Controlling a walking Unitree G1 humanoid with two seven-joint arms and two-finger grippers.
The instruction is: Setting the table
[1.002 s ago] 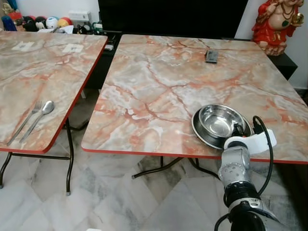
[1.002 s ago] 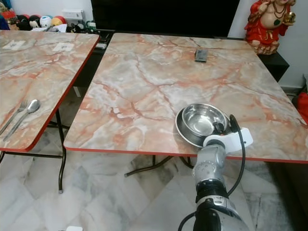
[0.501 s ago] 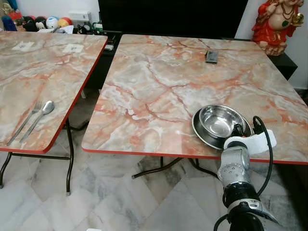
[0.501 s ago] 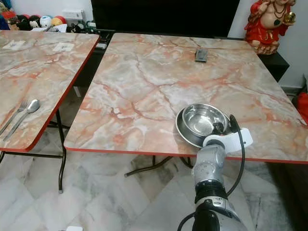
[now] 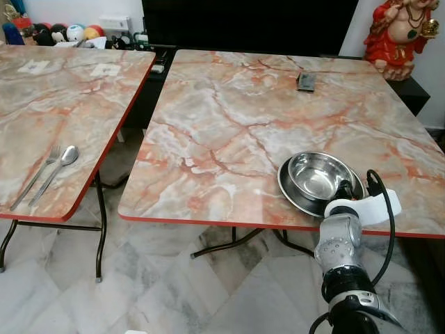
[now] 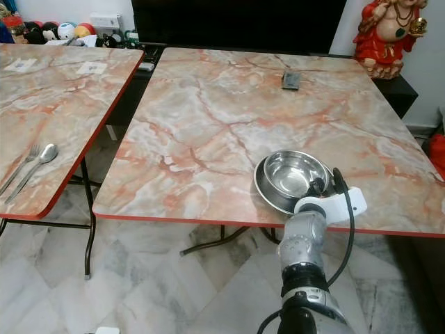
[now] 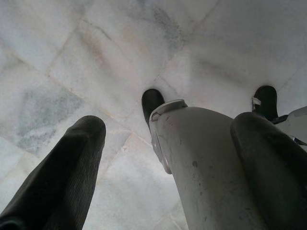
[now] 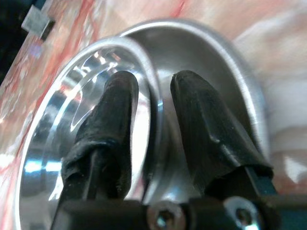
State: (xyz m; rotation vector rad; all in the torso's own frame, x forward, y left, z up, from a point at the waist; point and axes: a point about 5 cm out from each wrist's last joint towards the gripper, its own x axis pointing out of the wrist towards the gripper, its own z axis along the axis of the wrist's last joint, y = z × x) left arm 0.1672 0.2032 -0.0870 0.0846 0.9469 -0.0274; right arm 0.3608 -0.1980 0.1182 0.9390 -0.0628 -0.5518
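Note:
A steel bowl (image 5: 321,174) sits inside a wider steel plate (image 5: 286,189) near the front edge of the right marble table (image 5: 229,118). My right gripper (image 8: 153,88) is at the bowl's near rim. One black finger (image 8: 112,115) is inside the bowl (image 8: 72,110) and the other finger (image 8: 206,120) is outside it, over the plate (image 8: 230,67). A gap shows on both sides of the rim, so the gripper is open. A fork (image 5: 38,174) and a spoon (image 5: 61,161) lie on the left table. My left gripper (image 7: 168,143) hangs open above the floor.
A small dark flat object (image 5: 306,81) lies at the far side of the right table. A red statue (image 5: 400,31) stands at the back right, toys (image 5: 69,33) at the back left. A floor gap separates the two tables.
My right wrist has drifted slightly to the right and towards me. The bowl and plate have stayed in place.

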